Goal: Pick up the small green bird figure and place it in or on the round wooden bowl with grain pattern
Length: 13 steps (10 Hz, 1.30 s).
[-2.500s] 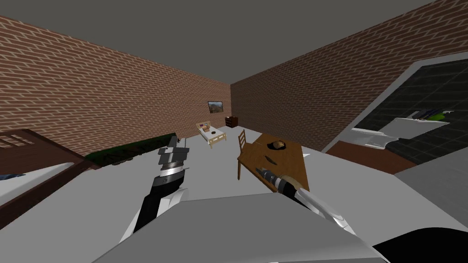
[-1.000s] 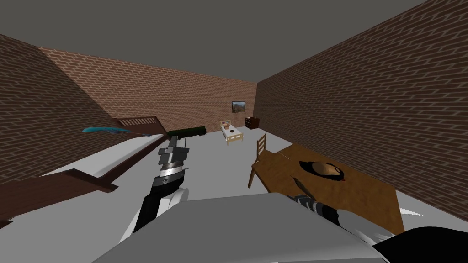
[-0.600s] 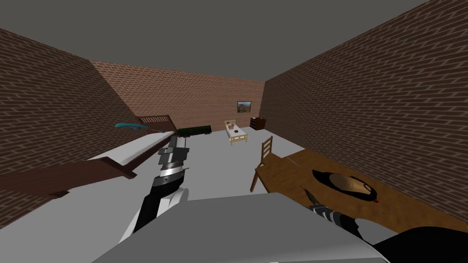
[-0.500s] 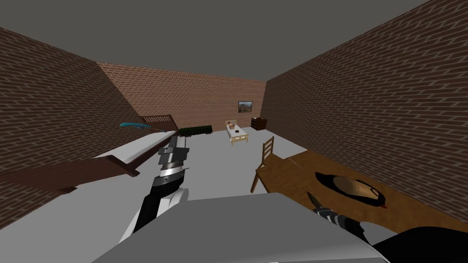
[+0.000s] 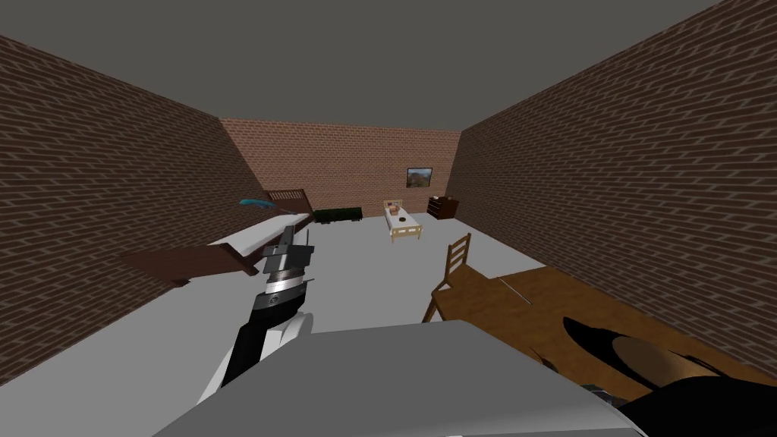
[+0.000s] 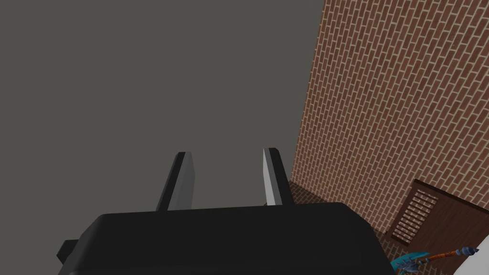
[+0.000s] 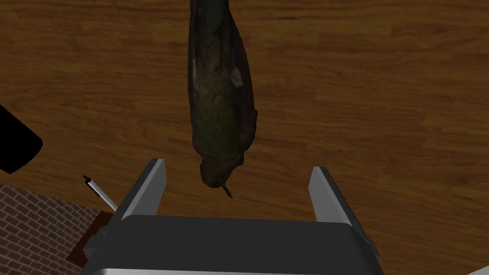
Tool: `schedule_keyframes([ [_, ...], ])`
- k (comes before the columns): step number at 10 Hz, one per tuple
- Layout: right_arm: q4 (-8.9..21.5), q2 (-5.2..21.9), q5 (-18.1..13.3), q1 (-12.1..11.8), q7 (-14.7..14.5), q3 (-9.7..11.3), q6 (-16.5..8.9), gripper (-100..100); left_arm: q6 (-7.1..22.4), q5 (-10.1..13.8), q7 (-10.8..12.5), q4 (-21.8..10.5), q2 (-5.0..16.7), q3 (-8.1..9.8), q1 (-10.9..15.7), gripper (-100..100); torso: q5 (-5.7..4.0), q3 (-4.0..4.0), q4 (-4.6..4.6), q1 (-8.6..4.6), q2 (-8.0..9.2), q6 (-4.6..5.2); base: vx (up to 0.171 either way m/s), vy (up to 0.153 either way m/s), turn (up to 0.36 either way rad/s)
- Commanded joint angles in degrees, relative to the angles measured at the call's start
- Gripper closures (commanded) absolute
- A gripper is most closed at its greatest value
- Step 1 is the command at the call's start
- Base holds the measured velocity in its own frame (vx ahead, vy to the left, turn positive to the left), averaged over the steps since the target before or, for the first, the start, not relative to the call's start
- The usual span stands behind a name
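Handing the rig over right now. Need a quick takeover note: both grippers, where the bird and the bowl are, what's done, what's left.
Right gripper: open, low over the wooden table. The near end of the green bird figure lies just between its fingertips, untouched.
Left gripper: open, holding nothing, raised in front of the torso.
The bird lies flat on the table. The bowl sits on the same table, at the robot's right.
Done: approach, with the gripper lined up on the bird.
Left: advance, close on the bird, lift it, carry it to the bowl, release.
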<state>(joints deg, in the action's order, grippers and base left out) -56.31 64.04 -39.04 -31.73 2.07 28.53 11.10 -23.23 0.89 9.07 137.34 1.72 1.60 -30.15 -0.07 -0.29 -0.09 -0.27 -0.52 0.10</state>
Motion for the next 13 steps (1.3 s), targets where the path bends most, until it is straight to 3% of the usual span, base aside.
schedule_keyframes([
  [1, 2.7, -0.9, 0.2, -1.5, -0.6, 0.3, 0.1, -100, 0.0, 0.0, 0.0, 0.0, 0.0, 0.0, 0.0, 0, 0.0, 0.0, 0.0, 0.0, 0.0, 0.0, 0.072, -0.076, 0.206],
  [3, 5.3, -3.4, 0.5, -2.0, -0.4, 2.6, 0.3, -100, 0.0, 0.0, 0.0, 0.0, 0.0, 0.01, 0.0, 0, -0.03, 0.0, 0.0, -0.09, 0.01, 0.05, 0.067, -0.079, 0.154],
  [5, 5.8, -3.9, 0.4, -1.6, -0.5, 2.4, 0.5, -100, 0.0, 0.0, 0.0, 0.0, 0.0, 0.01, 0.0, 0, -0.04, 0.03, 0.01, -0.05, 0.05, 0.08, 0.037, -0.049, 0.052],
  [6, 5.9, -4.2, 0.4, -1.7, -0.8, 2.3, 0.5, 0, 0.0, 0.0, 0.0, 0.0, 0.0, 0.0, 0.0, 0, 0.01, 0.07, 0.03, 0.09, 0.14, 0.07, 0.004, -0.006, 0.001],
  [7, 7.0, -5.9, 0.4, -0.9, -1.5, 2.4, -0.2, -100, 0.0, 0.0, 0.0, 0.0, 0.0, 0.0, 0.0, 0, 0.03, 0.11, 0.04, 0.19, 0.2, 0.07, -0.012, -0.03, 0.055],
  [9, 8.0, -7.7, 0.4, -0.1, -2.3, 2.5, -0.9, -100, 0.0, 0.0, 0.0, 0.0, 0.0, 0.0, 0.0, 0, 0.0, 0.19, 0.07, 0.04, 0.33, 0.07, -0.026, -0.061, 0.057],
  [10, 7.4, -7.1, 0.4, -0.5, -2.0, 2.4, -0.8, -100, 0.0, 0.0, 0.0, 0.0, 0.0, 0.0, 0.0, 0, -0.02, 0.19, 0.07, 0.0, 0.34, 0.07, -0.012, -0.01, 0.037],
  [11, 7.5, -7.2, 0.4, -0.5, -2.1, 2.4, -0.8, 100, 0.0, 0.0, 0.0, 0.0, 0.0, 0.0, 0.0, 0, 0.02, 0.18, 0.07, 0.15, 0.31, 0.08, 0.0, 0.0, 0.0],
  [13, 7.4, -7.2, 0.4, -0.5, -2.1, 2.4, -0.8, 100, 0.0, 0.0, 0.0, 0.0, 0.0, 0.0, 0.0, 0, 0.04, 0.15, 0.05, 0.2, 0.26, 0.07, 0.0, 0.0, 0.0],
])
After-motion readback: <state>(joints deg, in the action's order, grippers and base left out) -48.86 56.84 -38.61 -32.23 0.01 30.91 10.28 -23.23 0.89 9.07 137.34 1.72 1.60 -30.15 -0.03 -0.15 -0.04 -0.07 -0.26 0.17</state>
